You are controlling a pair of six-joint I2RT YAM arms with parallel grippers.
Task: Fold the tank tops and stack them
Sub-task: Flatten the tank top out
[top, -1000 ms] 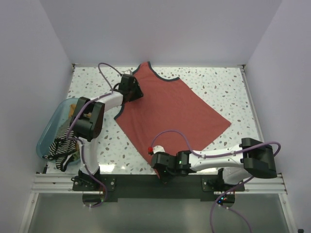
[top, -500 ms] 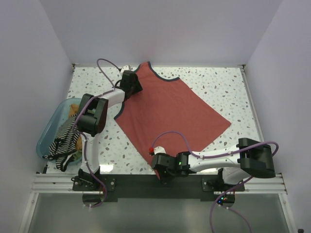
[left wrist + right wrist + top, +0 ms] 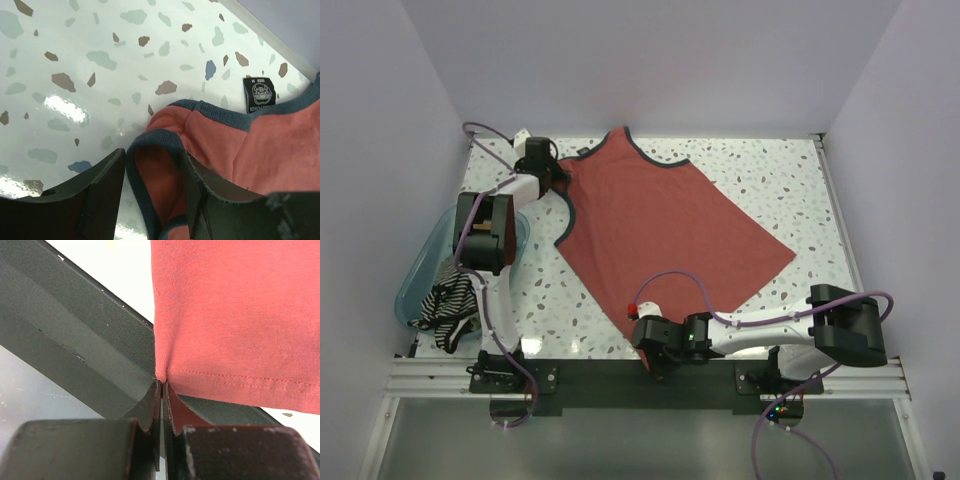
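Observation:
A rust-red tank top (image 3: 670,230) with navy trim lies spread flat across the speckled table. My left gripper (image 3: 558,165) is at the far left, by the top's shoulder strap (image 3: 582,153). In the left wrist view its jaws (image 3: 154,155) stand open, with the navy-edged strap loop (image 3: 150,175) lying between them. My right gripper (image 3: 638,328) is at the near table edge. It is shut on the top's hem corner (image 3: 165,371), pinching the red cloth (image 3: 235,315) between its fingertips (image 3: 163,382). A black-and-white striped tank top (image 3: 448,310) hangs over the bin's rim.
A translucent teal bin (image 3: 417,280) stands on the table's left edge beside the left arm. White walls close in the table at the back and both sides. A black rail (image 3: 720,375) runs along the near edge. A black label (image 3: 259,92) shows at the neckline.
My left gripper has swung left, off the top's armhole, to the far-left corner, and the shoulder strap now reaches out towards it. The right gripper keeps its hold on the hem corner.

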